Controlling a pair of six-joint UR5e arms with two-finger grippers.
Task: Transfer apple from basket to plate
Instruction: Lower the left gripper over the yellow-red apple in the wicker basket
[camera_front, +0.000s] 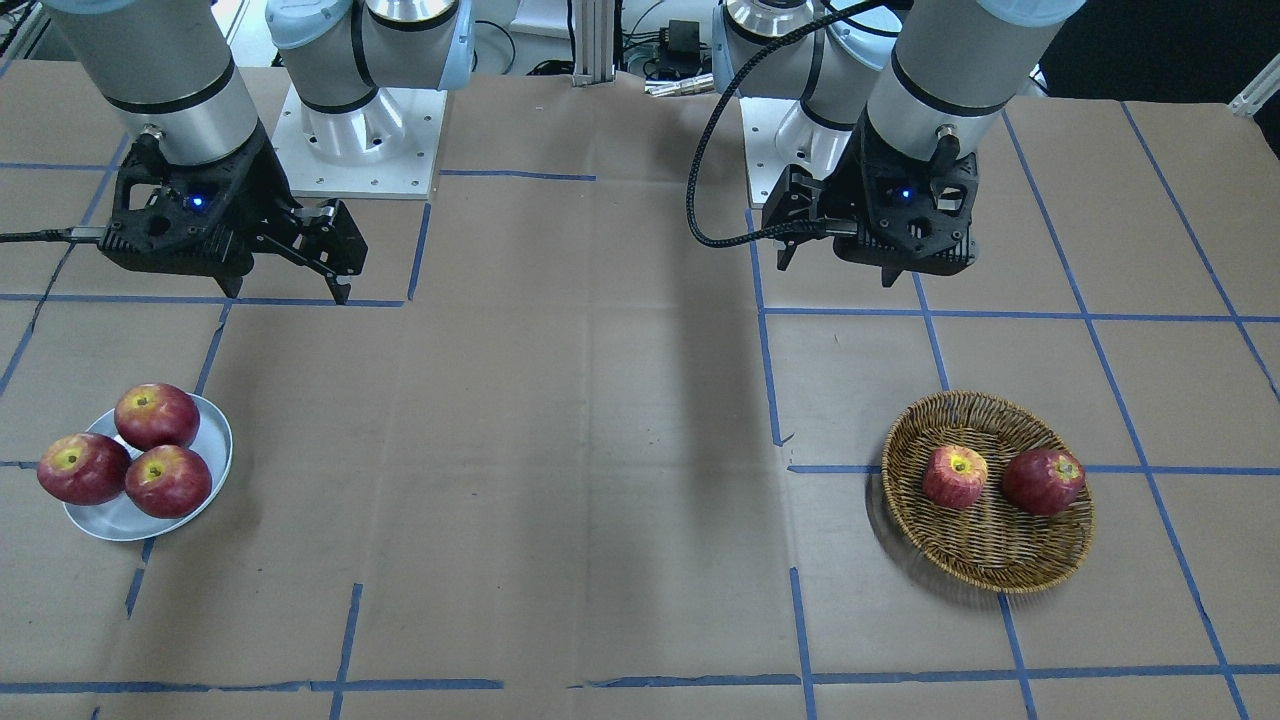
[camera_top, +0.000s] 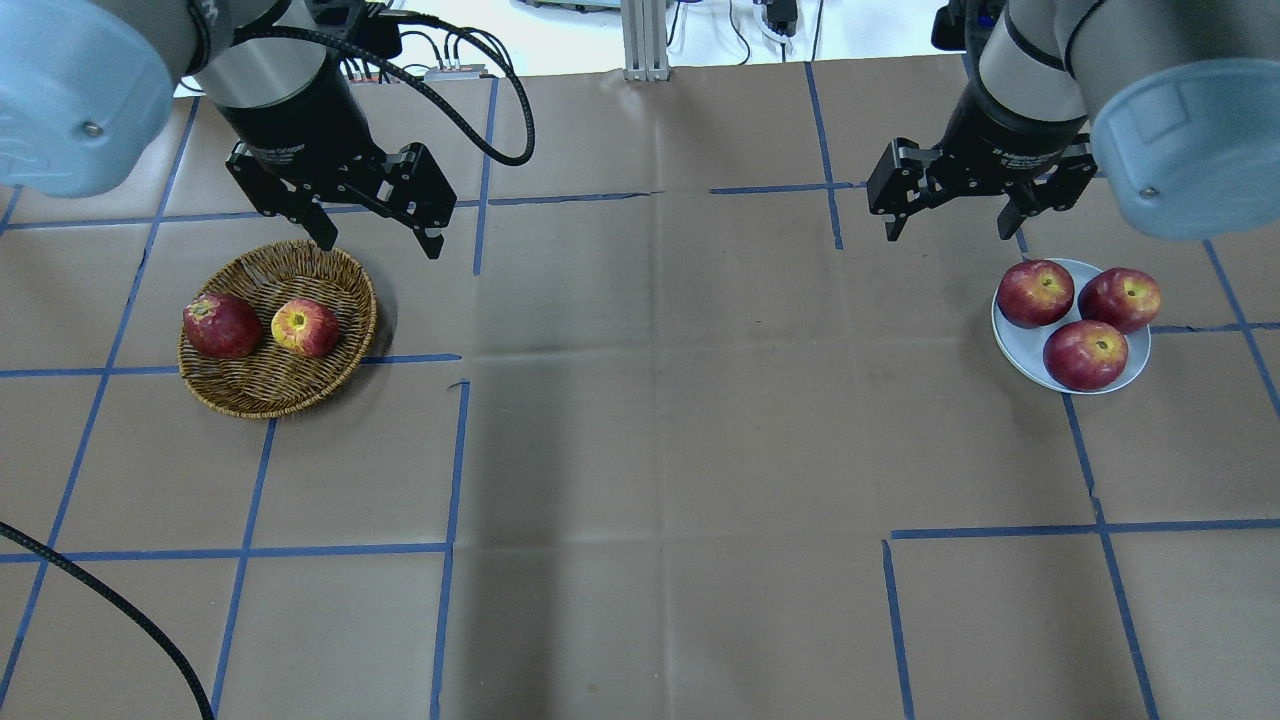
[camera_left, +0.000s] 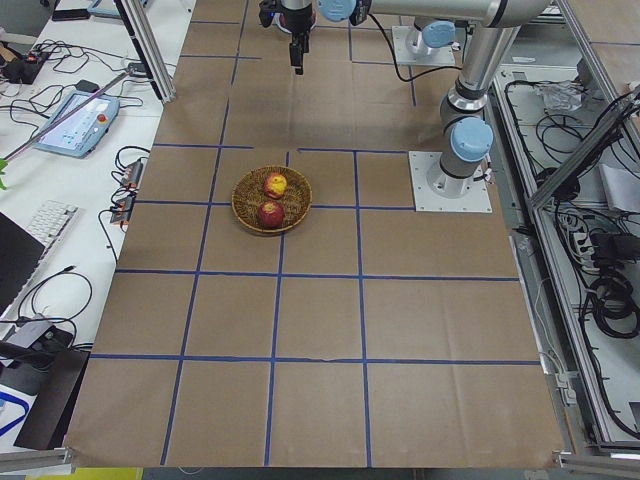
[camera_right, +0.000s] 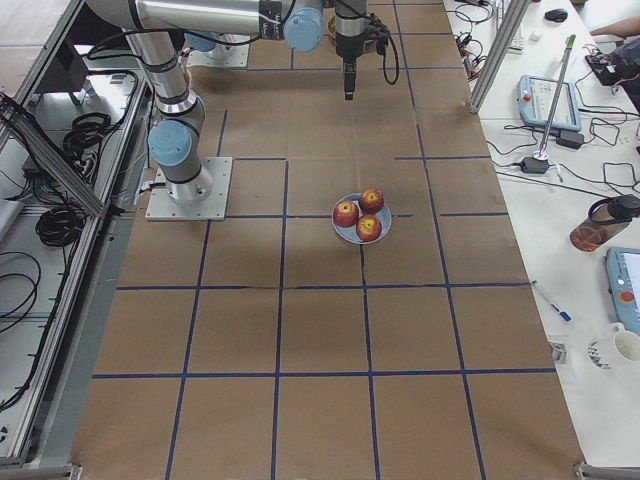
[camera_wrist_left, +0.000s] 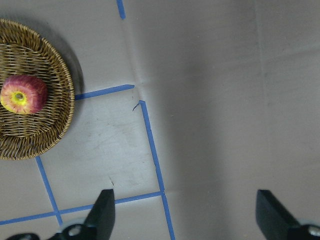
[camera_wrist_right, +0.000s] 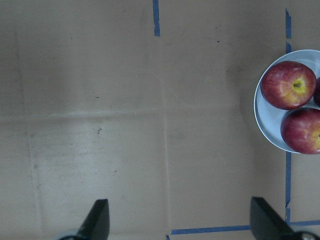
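Observation:
The pinkish-red apple (camera_top: 305, 327) with a yellow stem hollow lies in the brown wicker basket (camera_top: 270, 378) beside a darker red apple (camera_top: 221, 325). It also shows in the front view (camera_front: 955, 476) and the left wrist view (camera_wrist_left: 23, 94). My left gripper (camera_top: 380, 245) is open and empty, hovering just behind the basket's far right rim. The pale grey-blue plate (camera_top: 1020, 345) on the other side holds three dark red apples. My right gripper (camera_top: 948, 233) is open and empty, hovering behind and left of the plate (camera_wrist_right: 267, 125).
The table is covered in brown paper with a blue tape grid (camera_top: 455, 450). The arms' white base plates (camera_front: 355, 140) stand at the robot's edge. Desks with keyboards, pendants and cables line the table's far side in the side views (camera_left: 75, 115).

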